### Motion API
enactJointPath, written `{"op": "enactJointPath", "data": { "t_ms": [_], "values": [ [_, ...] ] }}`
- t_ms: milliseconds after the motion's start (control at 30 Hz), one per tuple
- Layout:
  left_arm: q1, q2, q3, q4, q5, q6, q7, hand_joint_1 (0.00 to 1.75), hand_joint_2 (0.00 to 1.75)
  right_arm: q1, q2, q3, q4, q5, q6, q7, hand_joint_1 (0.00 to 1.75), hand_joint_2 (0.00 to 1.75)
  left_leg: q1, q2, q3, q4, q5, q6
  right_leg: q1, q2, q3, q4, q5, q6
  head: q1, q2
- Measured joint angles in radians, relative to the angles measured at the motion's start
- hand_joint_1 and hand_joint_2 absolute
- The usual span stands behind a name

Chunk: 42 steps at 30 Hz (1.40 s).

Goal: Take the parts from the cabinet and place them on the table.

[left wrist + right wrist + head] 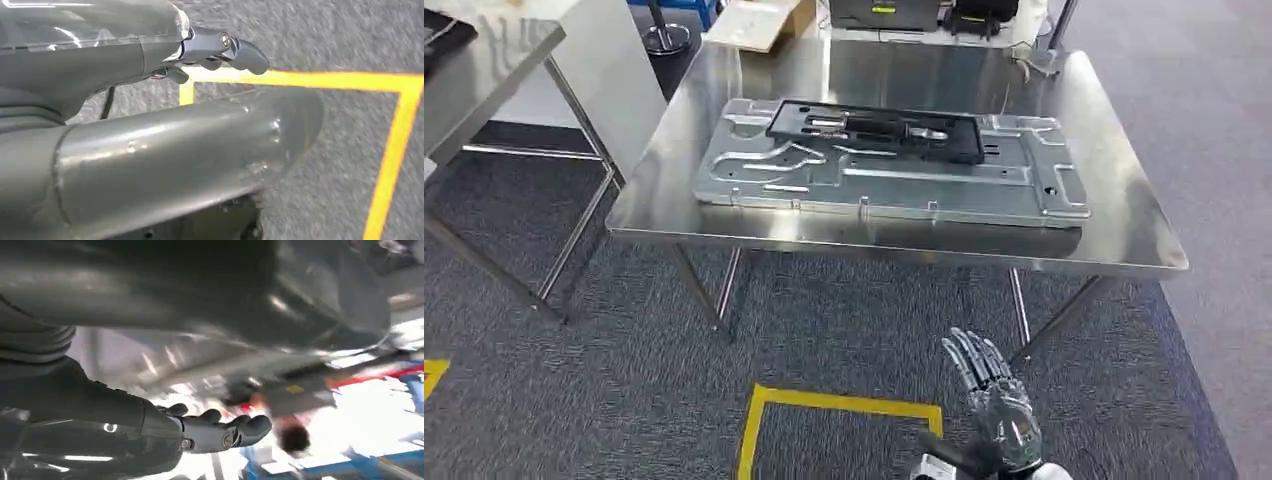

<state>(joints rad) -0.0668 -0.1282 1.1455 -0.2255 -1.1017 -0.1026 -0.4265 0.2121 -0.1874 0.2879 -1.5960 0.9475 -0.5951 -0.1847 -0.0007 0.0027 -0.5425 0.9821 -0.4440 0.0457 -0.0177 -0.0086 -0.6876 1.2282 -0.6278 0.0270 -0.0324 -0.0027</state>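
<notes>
Steel side bench (484, 60): standing at the far left of the head view, its thin legs resting on grey carpet (574, 380).
Yellow floor tape (844, 405): lying on the carpet in front of the main bench, marking a corner just left of the right hand.
Left hand (220, 50): showing in the left wrist view above the carpet and yellow tape, fingers curling loosely inward and gripping nothing that can be seen; whether they are fully together I cannot tell, as most of the hand is lying behind its grey cover.
Main bench (1124, 230): a polished steel top standing in the middle of the head view, carrying the parts.
Metal panel (894, 180): a large pressed sheet-metal part lying flat across the middle of the bench, its long edge running near the bench's front edge.
Black frame (874, 130): a flat dark part lying on top of the metal panel, toward the panel's far side.
Right hand (994, 400): hovering low in front of the bench, below its front edge and apart from it, palm side turned away, fingers pointing up and forward, spread apart and holding nothing.
Right wrist view: blurred; the right hand's fingers (245, 427) are reaching out loosely with nothing between them.
</notes>
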Motion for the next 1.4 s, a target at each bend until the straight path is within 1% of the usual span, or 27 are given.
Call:
{"op": "enactJointPath", "data": {
  "t_ms": [33, 67, 133, 167, 233, 267, 367, 400, 500, 533, 567, 633, 667, 700, 733, 767, 833, 900, 1000, 1033, 1100, 1167, 1200, 1233, 1300, 1367, 1400],
  "values": [
    [0.001, -0.002, 0.005, 0.0, 0.0, 0.0, 0.0, 0.0, 0.0, 0.009, 0.012, -0.045, 0.038, -0.047, -0.001, -0.047, 0.0, 0.0, -0.002, 0.001, -0.016, 0.003, 0.013, -0.001, 0.0, 0.0, -0.004, 0.054, -0.007, 0.002, 0.0, 0.0],
    [0.001, -0.002, 0.009, -0.001, 0.0, 0.001, -0.002, 0.0, 0.0, 0.013, 0.026, -0.093, 0.083, -0.087, 0.001, -0.102, 0.0, 0.0, -0.003, 0.003, -0.038, 0.007, 0.027, -0.002, -0.001, 0.001, 0.005, 0.082, 0.025, 0.003, 0.0, 0.0],
    [0.002, -0.006, 0.022, -0.002, 0.0, 0.001, -0.002, 0.0, 0.0, 0.011, 0.058, -0.212, 0.192, -0.128, 0.007, -0.214, 0.0, 0.0, -0.004, 0.005, -0.078, 0.018, 0.049, -0.007, -0.004, 0.001, 0.065, 0.042, 0.119, 0.002, 0.0, 0.0],
    [0.001, -0.008, 0.028, -0.002, -0.002, 0.001, -0.003, 0.0, 0.0, 0.007, 0.076, -0.279, 0.246, -0.133, 0.017, -0.266, 0.0, 0.0, -0.005, 0.005, -0.099, 0.025, 0.06, -0.011, -0.005, 0.0, 0.124, -0.026, 0.136, 0.0, 0.0, 0.0],
    [0.001, -0.013, 0.034, -0.003, -0.003, 0.001, -0.006, 0.0, 0.0, -0.019, 0.113, -0.405, 0.347, -0.132, 0.041, -0.333, 0.0, 0.0, -0.01, 0.005, -0.12, 0.043, 0.075, -0.022, 0.003, -0.002, 0.271, -0.24, 0.056, -0.006, 0.0, 0.0],
    [0.002, -0.014, 0.039, -0.004, -0.005, 0.001, -0.008, 0.0, 0.0, -0.039, 0.134, -0.472, 0.406, -0.124, 0.044, -0.359, 0.0, 0.0, -0.01, 0.009, -0.123, 0.043, 0.088, -0.028, 0.003, -0.001, 0.277, -0.259, 0.042, -0.011, 0.0, 0.0],
    [0.006, -0.016, 0.058, -0.005, -0.009, 0.001, -0.008, 0.0, 0.0, -0.081, 0.19, -0.702, 0.62, -0.101, 0.053, -0.425, 0.0, 0.0, -0.007, 0.007, -0.133, 0.032, 0.118, -0.044, 0.002, -0.007, 0.249, -0.258, 0.077, -0.032, 0.0, 0.0],
    [0.006, -0.016, 0.06, -0.005, -0.009, 0.002, -0.008, 0.0, 0.0, -0.095, 0.195, -0.747, 0.664, -0.095, 0.052, -0.45, 0.0, 0.0, -0.002, 0.004, -0.143, 0.045, 0.079, -0.05, 0.002, -0.011, 0.237, -0.257, 0.088, -0.038, 0.0, 0.0],
    [0.012, -0.022, 0.072, -0.005, -0.012, 0.003, -0.008, 0.0, 0.0, -0.11, 0.197, -0.886, 0.801, -0.077, 0.05, -0.486, 0.0, 0.0, 0.004, 0.004, -0.179, 0.223, -0.129, -0.07, 0.002, -0.013, 0.184, -0.254, 0.13, -0.052, 0.0, 0.0],
    [0.01, -0.022, 0.074, -0.005, -0.014, 0.003, -0.008, 0.0, 0.0, -0.121, 0.197, -0.914, 0.838, -0.069, 0.048, -0.477, 0.0, 0.0, 0.004, 0.004, -0.181, 0.294, -0.153, -0.072, 0.003, -0.011, 0.162, -0.251, 0.146, -0.052, 0.0, 0.0],
    [0.008, -0.022, 0.075, -0.005, -0.017, 0.003, -0.008, 0.0, 0.0, -0.131, 0.197, -0.943, 0.872, -0.059, 0.046, -0.46, 0.0, 0.0, 0.004, 0.004, -0.174, 0.336, -0.138, -0.073, 0.003, -0.011, 0.139, -0.245, 0.159, -0.05, 0.0, 0.0],
    [0.005, -0.022, 0.078, -0.006, -0.018, 0.003, -0.008, 0.0, 0.0, -0.144, 0.198, -1.002, 0.938, -0.035, 0.042, -0.432, 0.0, 0.0, 0.002, 0.003, -0.112, 0.316, -0.055, -0.07, 0.003, -0.011, 0.095, -0.226, 0.177, -0.047, 0.0, 0.0],
    [0.004, -0.022, 0.079, -0.006, -0.019, 0.003, -0.008, 0.0, 0.0, -0.151, 0.199, -1.023, 0.962, -0.028, 0.041, -0.424, 0.0, 0.0, 0.001, 0.002, -0.053, 0.26, -0.025, -0.065, 0.003, -0.011, 0.075, -0.215, 0.185, -0.045, 0.0, 0.0],
    [0.004, -0.022, 0.081, -0.007, -0.019, 0.003, -0.008, 0.0, 0.0, -0.156, 0.199, -1.052, 0.996, -0.016, 0.04, -0.409, 0.0, 0.0, -0.002, -0.001, 0.025, 0.176, -0.036, -0.056, 0.003, -0.01, 0.061, -0.205, 0.193, -0.042, 0.0, 0.0],
    [0.001, -0.022, 0.081, -0.01, -0.019, 0.003, -0.008, 0.0, 0.0, -0.162, 0.199, -1.067, 1.017, -0.009, 0.04, -0.4, 0.0, 0.0, -0.006, -0.004, 0.101, 0.068, -0.094, -0.046, 0.006, -0.01, 0.053, -0.2, 0.199, -0.037, 0.0, 0.0],
    [-0.004, -0.022, 0.082, -0.013, -0.02, 0.003, -0.008, 0.0, 0.0, -0.168, 0.199, -1.085, 1.048, -0.002, 0.039, -0.387, 0.0, 0.0, -0.008, -0.004, 0.131, -0.005, -0.117, -0.04, 0.006, -0.012, 0.05, -0.197, 0.208, -0.032, 0.0, 0.0],
    [-0.014, -0.022, 0.088, -0.013, -0.021, 0.003, -0.008, 0.0, 0.0, -0.187, 0.199, -1.128, 1.118, 0.008, 0.04, -0.356, 0.0, 0.0, -0.015, -0.004, 0.114, -0.01, -0.118, -0.024, 0.0, -0.025, 0.037, -0.206, 0.234, -0.02, 0.0, 0.0],
    [-0.005, -0.026, 0.096, -0.013, -0.023, 0.0, -0.005, 0.0, 0.0, -0.193, 0.205, -1.18, 1.176, 0.015, 0.058, -0.31, 0.0, 0.0, -0.005, -0.009, 0.108, -0.032, -0.083, -0.008, -0.005, -0.026, 0.035, -0.202, 0.236, -0.008, 0.0, 0.0],
    [0.006, -0.025, 0.099, -0.013, -0.03, 0.0, 0.0, 0.0, 0.0, -0.198, 0.241, -1.235, 1.229, 0.028, 0.104, -0.187, 0.0, 0.0, -0.005, -0.018, 0.071, -0.035, -0.046, 0.005, -0.006, -0.002, 0.002, -0.063, 0.048, -0.003, 0.0, 0.0],
    [0.007, -0.025, 0.099, -0.013, -0.031, -0.001, 0.0, 0.0, 0.0, -0.201, 0.251, -1.246, 1.246, 0.034, 0.114, -0.152, 0.0, 0.0, -0.005, -0.022, 0.055, -0.034, -0.035, 0.004, -0.007, -0.002, -0.011, 0.006, 0.015, 0.001, 0.0, 0.0],
    [0.006, -0.025, 0.099, -0.013, -0.04, 0.0, 0.001, 0.0, 0.0, -0.208, 0.28, -1.269, 1.277, 0.047, 0.152, -0.065, 0.0, 0.0, -0.002, -0.031, 0.023, -0.026, -0.015, -0.004, -0.011, -0.001, -0.005, 0.073, 0.05, 0.009, 0.0, 0.0],
    [0.006, -0.025, 0.099, -0.013, -0.048, 0.0, 0.005, 0.0, 0.0, -0.216, 0.31, -1.29, 1.295, 0.049, 0.202, 0.029, 0.0, 0.0, 0.006, -0.045, -0.009, -0.009, -0.002, -0.019, -0.019, 0.01, 0.069, 0.001, 0.123, 0.016, 0.0, 0.0],
    [0.004, -0.025, 0.099, -0.013, -0.051, -0.001, 0.008, 0.0, 0.0, -0.22, 0.324, -1.301, 1.304, 0.047, 0.228, 0.08, 0.0, 0.0, 0.011, -0.051, -0.025, 0.006, 0.002, -0.026, -0.026, 0.034, 0.135, -0.083, 0.126, 0.02, 0.0, 0.0],
    [0.002, -0.022, 0.099, -0.014, -0.055, -0.001, 0.01, 0.0, 0.0, -0.223, 0.337, -1.316, 1.316, 0.042, 0.261, 0.137, 0.0, 0.0, 0.009, -0.058, -0.045, 0.023, 0.002, -0.033, -0.033, 0.082, 0.205, -0.168, 0.102, 0.022, 0.0, 0.0],
    [-0.005, -0.021, 0.099, -0.014, -0.061, -0.001, 0.011, 0.0, 0.0, -0.225, 0.353, -1.342, 1.334, 0.035, 0.299, 0.193, 0.0, 0.0, 0.007, -0.076, -0.068, 0.052, 0.008, -0.049, -0.027, 0.085, 0.215, -0.217, 0.057, -0.001, 0.0, 0.0],
    [-0.003, -0.02, 0.099, -0.014, -0.063, -0.002, 0.014, 0.0, 0.0, -0.227, 0.359, -1.358, 1.346, 0.032, 0.323, 0.207, 0.0, 0.0, 0.012, -0.099, -0.08, 0.047, 0.023, -0.064, -0.023, 0.064, 0.208, -0.208, 0.064, -0.016, 0.0, 0.0],
    [0.0, -0.02, 0.099, -0.014, -0.064, -0.002, 0.016, 0.0, 0.0, -0.228, 0.359, -1.364, 1.351, 0.032, 0.335, 0.208, 0.0, 0.0, 0.017, -0.092, -0.085, 0.057, 0.021, -0.067, -0.027, 0.046, 0.204, -0.211, 0.072, -0.03, 0.0, 0.0]
  ]
}}
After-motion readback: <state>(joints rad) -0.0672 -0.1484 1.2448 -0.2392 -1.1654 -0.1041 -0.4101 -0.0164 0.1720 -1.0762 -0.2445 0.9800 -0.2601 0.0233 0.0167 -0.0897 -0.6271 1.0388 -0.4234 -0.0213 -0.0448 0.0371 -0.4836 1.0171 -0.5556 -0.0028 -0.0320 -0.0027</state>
